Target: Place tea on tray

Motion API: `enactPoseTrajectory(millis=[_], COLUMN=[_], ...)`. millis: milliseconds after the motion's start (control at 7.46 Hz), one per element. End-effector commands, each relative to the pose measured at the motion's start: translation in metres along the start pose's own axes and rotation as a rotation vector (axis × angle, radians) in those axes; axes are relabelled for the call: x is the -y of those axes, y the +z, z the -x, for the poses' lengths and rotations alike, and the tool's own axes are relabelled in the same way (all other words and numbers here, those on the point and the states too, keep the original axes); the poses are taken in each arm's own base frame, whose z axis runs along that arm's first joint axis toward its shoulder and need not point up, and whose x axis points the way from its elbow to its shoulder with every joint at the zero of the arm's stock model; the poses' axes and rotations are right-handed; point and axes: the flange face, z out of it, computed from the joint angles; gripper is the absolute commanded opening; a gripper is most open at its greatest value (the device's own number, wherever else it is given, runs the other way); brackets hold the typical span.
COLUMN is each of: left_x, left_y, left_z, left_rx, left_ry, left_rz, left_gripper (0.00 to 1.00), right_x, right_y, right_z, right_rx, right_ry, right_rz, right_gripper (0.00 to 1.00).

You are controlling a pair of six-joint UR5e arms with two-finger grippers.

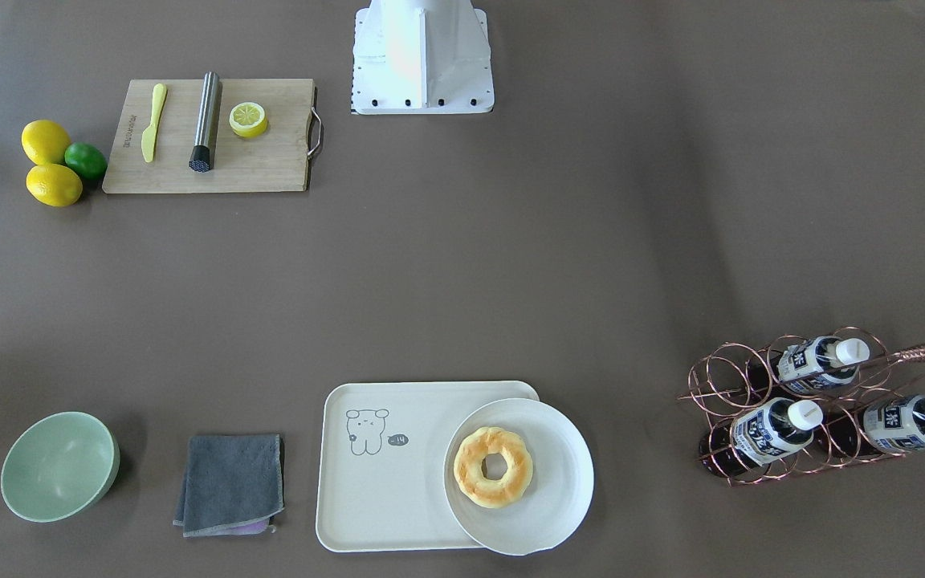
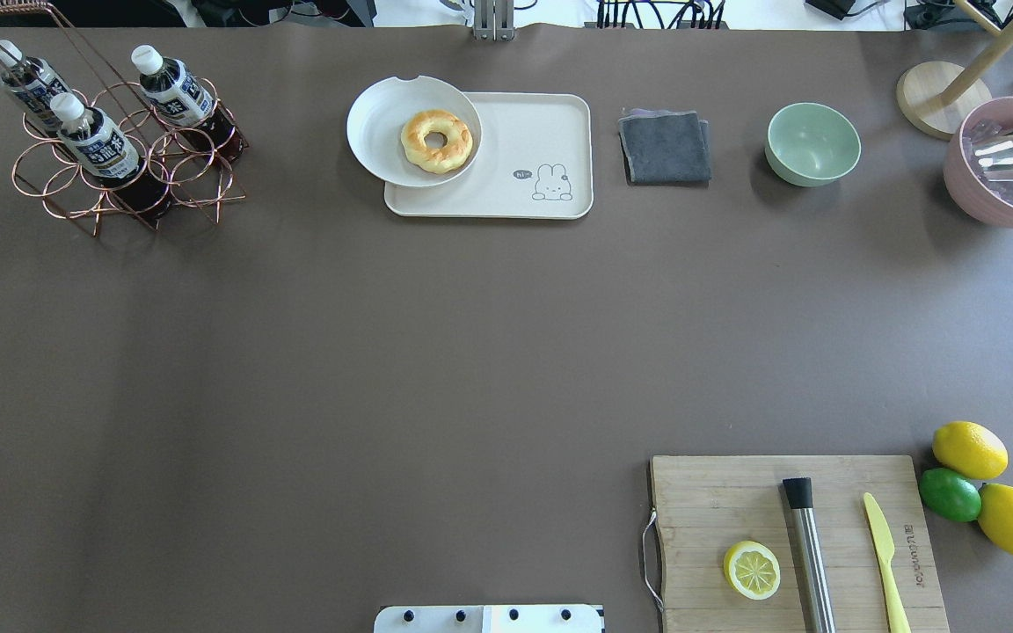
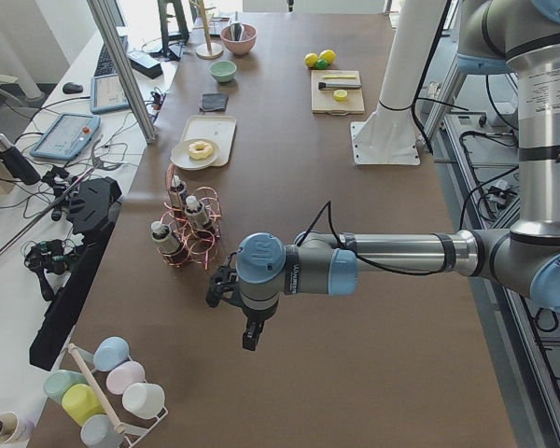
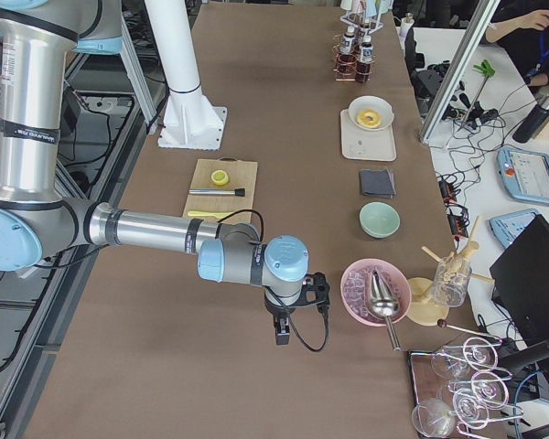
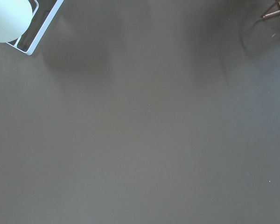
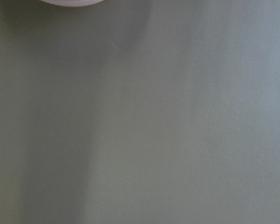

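Note:
Three tea bottles [image 1: 776,429] with white caps and navy-and-white labels sit tilted in a copper wire rack [image 2: 58,180]; they also show in the overhead view [image 2: 93,139]. The cream tray [image 1: 382,498] with the line drawing lies on the table, also in the overhead view [image 2: 550,114]. A round white plate [image 1: 559,498] with a doughnut [image 1: 493,466] overlaps one end of the tray. My left gripper [image 3: 250,329] hangs over bare table, a short way from the rack. My right gripper [image 4: 281,331] hangs near a pink bowl. Both show only in side views, so I cannot tell whether they are open or shut.
A wooden cutting board [image 2: 709,492] holds a lemon half [image 2: 751,570], a steel muddler [image 2: 810,549] and a yellow knife [image 2: 883,558]. Lemons [image 2: 969,449] and a lime [image 2: 950,494] lie beside it. A grey cloth [image 2: 665,146], a green bowl [image 2: 812,143] and the pink ice bowl [image 2: 981,193] line the far edge.

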Motion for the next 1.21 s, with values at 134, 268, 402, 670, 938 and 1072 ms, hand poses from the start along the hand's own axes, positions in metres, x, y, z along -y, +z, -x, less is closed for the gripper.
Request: enactPoseTrajectory(millis=[134,268,402,670,938,1072], left_x=[0.028,0.044,0.039,0.042,0.114,0.139], left_y=[-0.022,-0.022,-0.020,-0.028,-0.021,-0.020], left_z=[-0.016,-0.013,-0.011,-0.025,-0.130,-0.177], left_rx=[0.020,0.030,0.032,0.052,-0.030,-0.076], left_ry=[0.083,0.137,0.148,0.257,0.204,0.143], left_rz=[-0.089,-0.148,-0.162,-0.263,-0.312,-0.385], left_gripper=[0.99,0.99,0.99,0.99,0.97,0.98], right_x=[0.003,0.001,0.001,0.015,0.025,0.031], right_y=[-0.002,-0.002,-0.006,-0.021,-0.031,-0.036], right_z=[0.001,0.001,0.005,0.017,0.026,0.034], right_rx=[-0.002,-0.003,-0.003,-0.024,-0.034,-0.003], right_ry=[-0.003,-0.006,-0.021,-0.152,-0.191,-0.141], right_rz=[-0.005,-0.006,-0.017,-0.176,-0.224,-0.241], right_gripper=[1.00,1.00,1.00,1.00,1.00,1.00])
